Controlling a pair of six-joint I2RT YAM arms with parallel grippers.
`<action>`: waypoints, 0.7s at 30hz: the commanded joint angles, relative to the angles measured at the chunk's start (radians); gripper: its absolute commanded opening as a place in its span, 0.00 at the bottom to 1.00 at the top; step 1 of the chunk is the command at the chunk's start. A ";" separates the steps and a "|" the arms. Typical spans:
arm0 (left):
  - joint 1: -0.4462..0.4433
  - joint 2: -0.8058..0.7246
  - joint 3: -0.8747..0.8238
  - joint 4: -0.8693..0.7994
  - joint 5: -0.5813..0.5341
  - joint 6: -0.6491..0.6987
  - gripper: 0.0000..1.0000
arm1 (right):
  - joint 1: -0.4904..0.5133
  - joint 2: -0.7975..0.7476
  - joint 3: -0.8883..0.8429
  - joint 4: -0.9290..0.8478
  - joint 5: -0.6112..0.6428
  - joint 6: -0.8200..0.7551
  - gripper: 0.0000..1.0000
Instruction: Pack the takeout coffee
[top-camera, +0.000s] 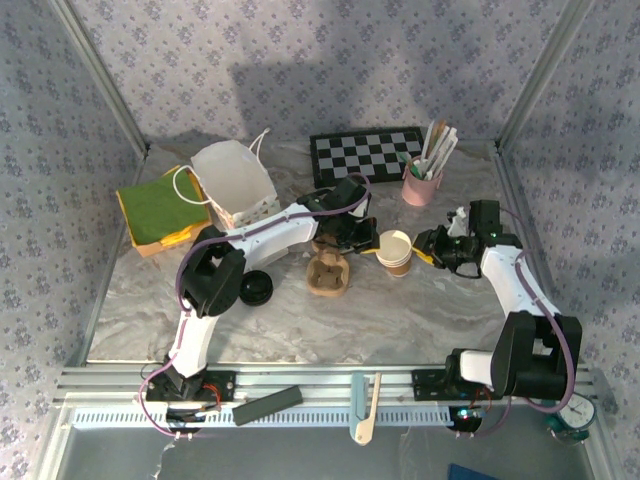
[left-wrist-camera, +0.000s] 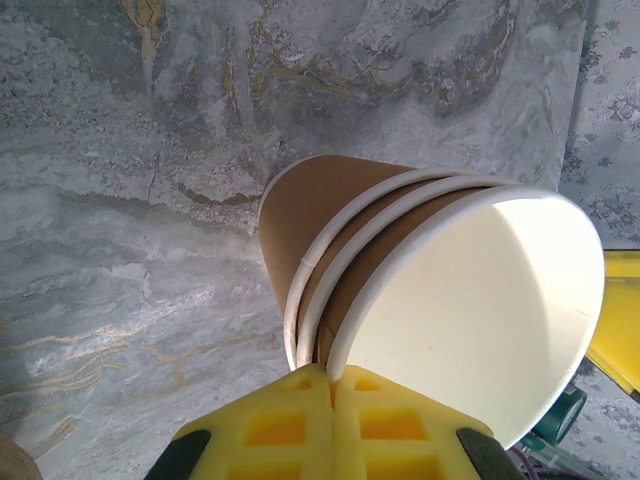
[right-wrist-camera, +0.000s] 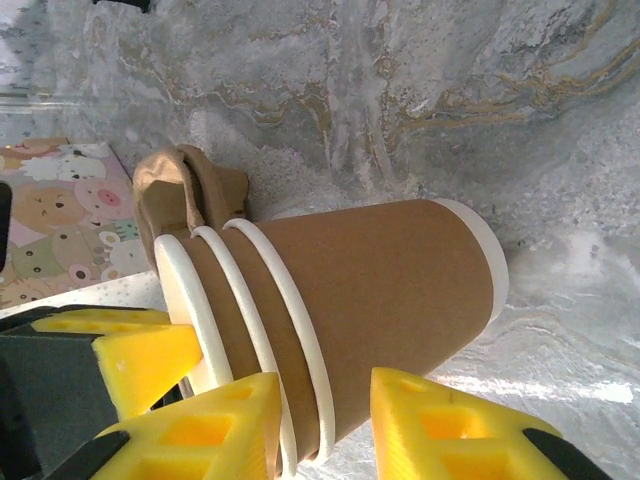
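Three tan kraft-paper cups with white rims are nested in one stack (top-camera: 396, 252) standing on the marble table, with no lid on the top one. My left gripper (top-camera: 368, 238) is shut, its yellow fingertips (left-wrist-camera: 300, 395) pinching the rim of the top cup (left-wrist-camera: 470, 290), which is empty and cream inside. My right gripper (top-camera: 432, 248) is at the stack's right side. Its jaws (right-wrist-camera: 325, 400) stand apart, one finger (right-wrist-camera: 235, 425) against the lower rims, the other beside the brown wall (right-wrist-camera: 380, 280). A round black lid (top-camera: 257, 288) lies on the table to the left.
A brown moulded-pulp tray (top-camera: 328, 272) sits just left of the stack. Behind are a white paper bag (top-camera: 235, 182), a checkerboard (top-camera: 365, 152), a pink cup of wooden stirrers (top-camera: 422, 185) and green and yellow napkins (top-camera: 160, 210). Patterned walls enclose the table.
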 joint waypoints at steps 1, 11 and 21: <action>0.003 0.001 0.017 0.005 0.028 -0.008 0.00 | -0.006 0.012 -0.009 0.017 -0.050 0.014 0.30; 0.007 -0.005 -0.002 0.062 0.067 -0.035 0.00 | -0.012 0.056 -0.031 0.022 -0.056 0.014 0.29; 0.036 -0.049 -0.108 0.251 0.153 -0.136 0.00 | -0.044 0.067 -0.078 0.104 -0.154 0.063 0.29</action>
